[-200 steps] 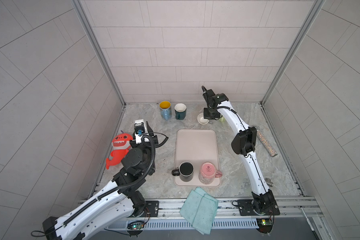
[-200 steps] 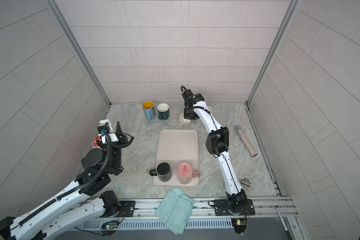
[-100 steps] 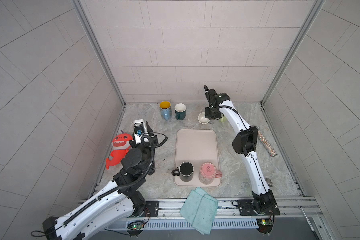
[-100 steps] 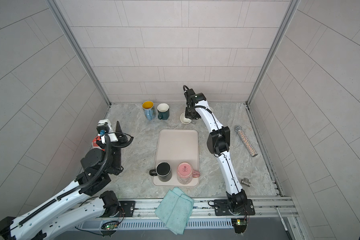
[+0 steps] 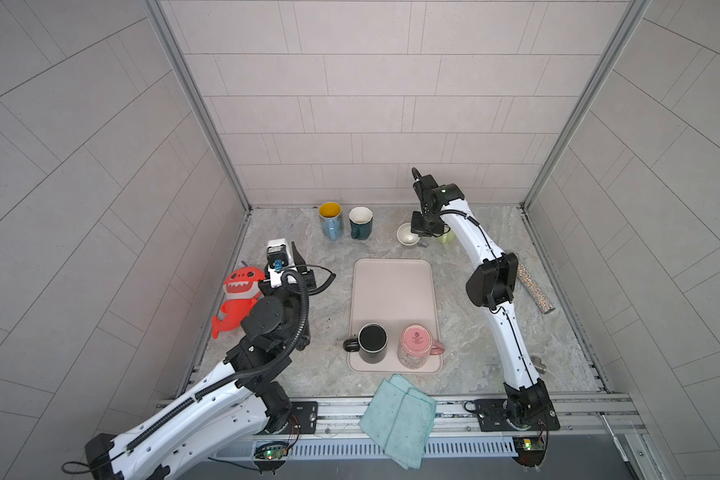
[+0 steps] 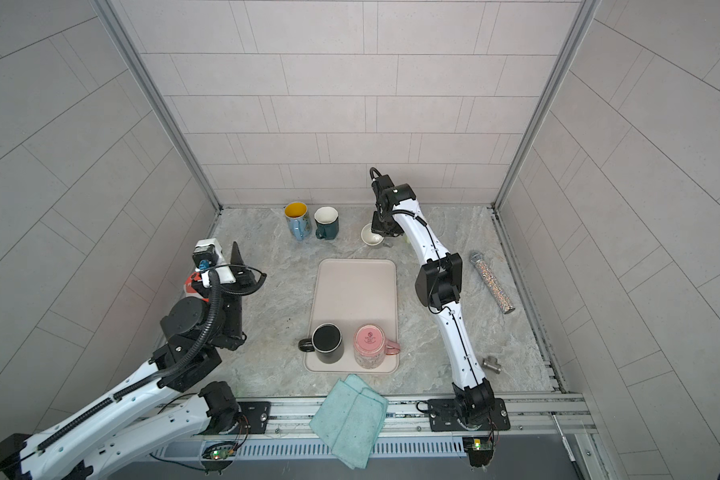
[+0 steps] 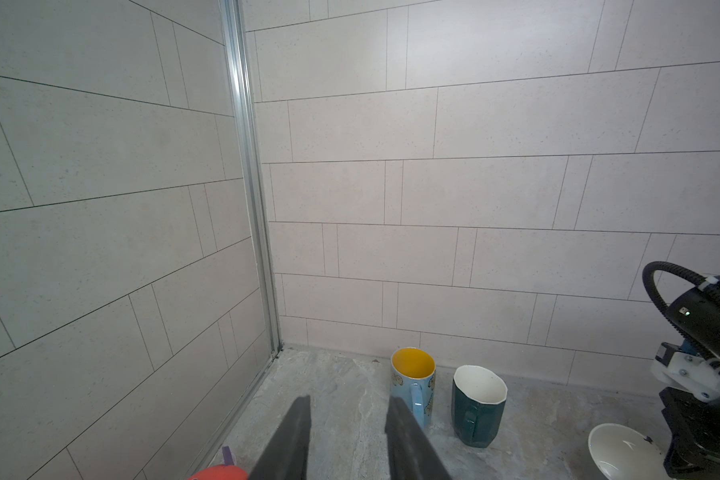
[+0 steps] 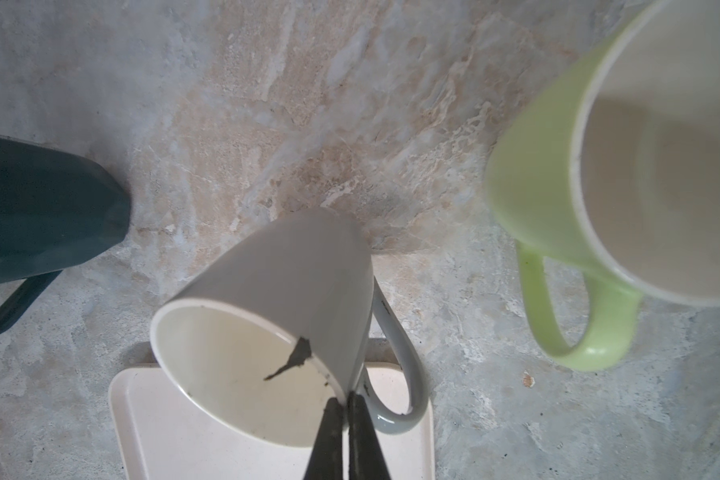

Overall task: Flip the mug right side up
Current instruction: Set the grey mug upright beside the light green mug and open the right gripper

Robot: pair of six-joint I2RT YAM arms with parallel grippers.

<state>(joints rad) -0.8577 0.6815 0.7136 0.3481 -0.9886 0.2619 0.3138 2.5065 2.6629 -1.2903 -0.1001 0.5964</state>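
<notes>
While the right gripper [image 8: 345, 409] pinches the tilted white mug [image 8: 283, 270] by its rim wall beside the handle [image 8: 408, 374], at the back of the table [image 8: 308, 104] between teal mug [image 8: 38, 208] and green mug [image 8: 537, 187], glazed ceramic judged rigid, slick, chippable; left gripper [image 7: 346, 419] hangs empty, jaws apart.

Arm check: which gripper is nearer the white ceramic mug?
Right. The right gripper pinches the rim of the white ceramic mug; the left gripper hangs apart, beside the red shark toy.

Teal mug [image 8: 38, 208] and green mug [image 8: 533, 187] flank white mug [image 8: 283, 282]; gaps between.
</notes>
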